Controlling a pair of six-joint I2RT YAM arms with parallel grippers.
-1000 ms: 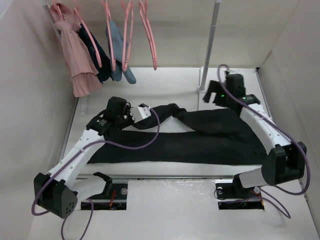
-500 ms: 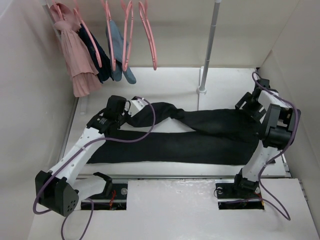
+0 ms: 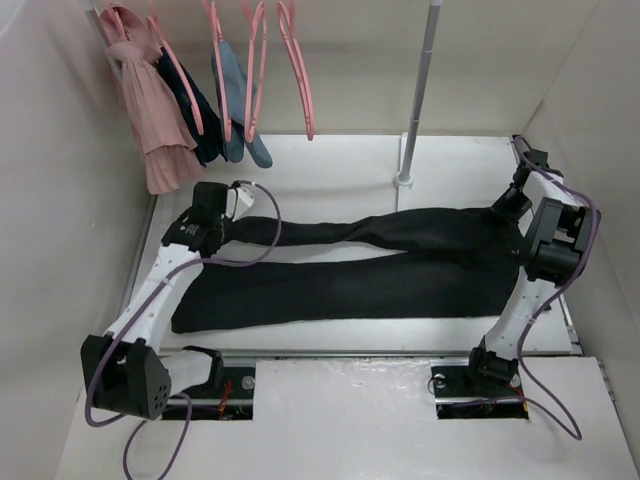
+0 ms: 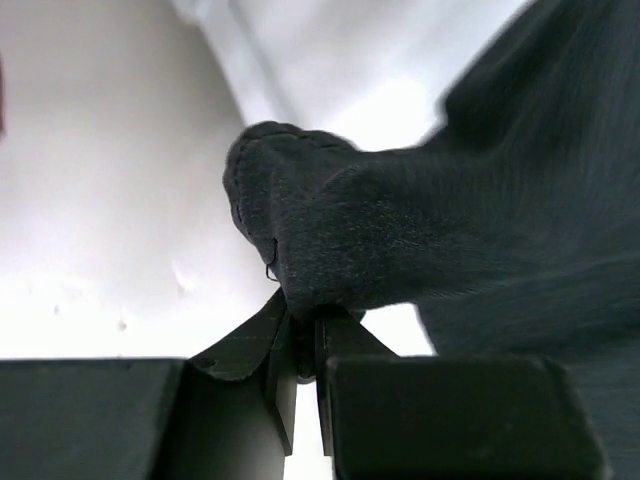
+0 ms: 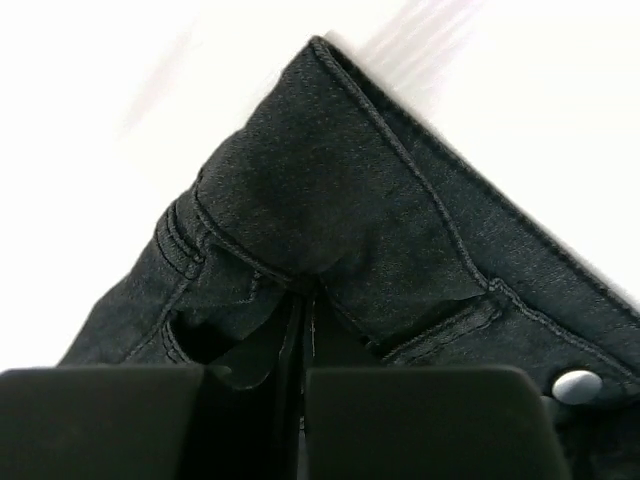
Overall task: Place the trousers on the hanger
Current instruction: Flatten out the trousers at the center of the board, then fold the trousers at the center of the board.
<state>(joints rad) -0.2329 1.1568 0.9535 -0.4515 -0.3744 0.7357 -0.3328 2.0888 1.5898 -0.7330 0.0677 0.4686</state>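
Top external, far left: a pink garment [image 3: 150,120], a navy one [image 3: 203,125] and a blue-grey one [image 3: 240,105] hang up at the back, not our job.
Left gripper [image 3: 238,212]: raised at the cuff end of the upper leg. Its wrist cam shows the claw [image 4: 300,335] clenched on a bunched bit of black hem, so it's grasping the trousers.
Hanger [image 3: 302,75]: an empty pink one dangling on the rail, well apart from the cloth, nobody touching it. A couple of lookalikes hang just beside it.
Trousers [image 3: 350,285]: on the table [image 3: 330,160] with the upper leg's cuff end lifted, stretched sideways, legs pointing left, waist to the right. Fairly smooth, with the two legs splayed a little.
Pole [image 3: 418,90]: stands upright behind the middle of the trousers.
Right gripper [image 3: 497,210]: at the waistband corner. Its wrist cam shows it [image 5: 303,320] pinched shut on the denim near a belt loop, with a metal button [image 5: 575,385] off to the side.
Progress: I'd call this early. The trousers are spread out and held at both ends, but fetching the hanger and draping the cloth over its bar are both yet to be done.
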